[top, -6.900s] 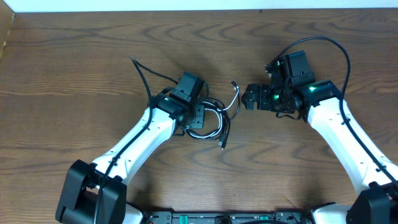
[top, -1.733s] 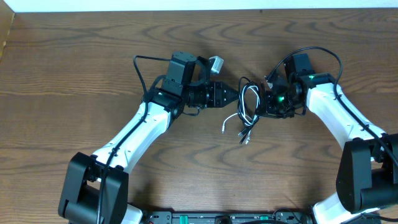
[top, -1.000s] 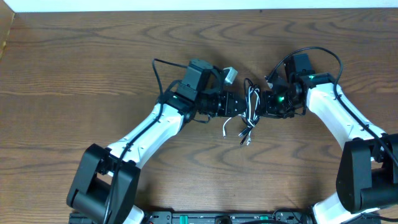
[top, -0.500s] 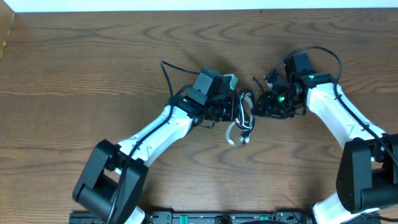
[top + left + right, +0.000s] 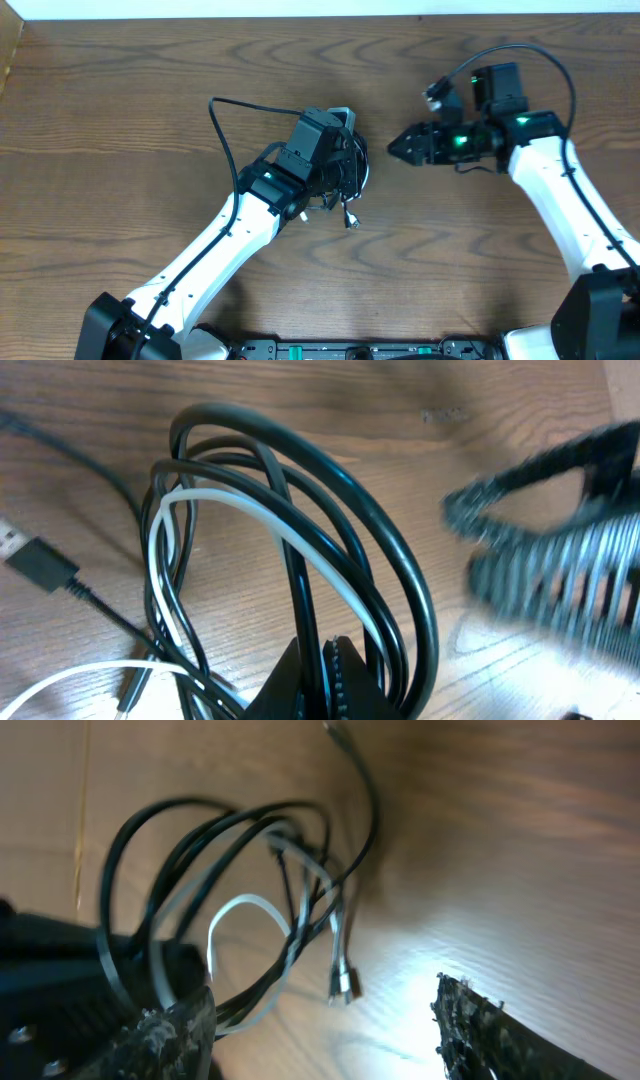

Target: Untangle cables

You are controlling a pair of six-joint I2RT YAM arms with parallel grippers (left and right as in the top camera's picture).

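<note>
Clamped shut on black strands of the 2 coiled cables [image 5: 300,530], loops held upright for access: left gripper [image 5: 322,665]. Spread wide, empty, near the cables' right side, likely poised to pick 1 strand: right gripper [image 5: 398,146].

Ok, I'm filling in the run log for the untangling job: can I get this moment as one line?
left gripper: shut on cables | right gripper: open, apart from cables | cables: black and white loops tangled together
</note>
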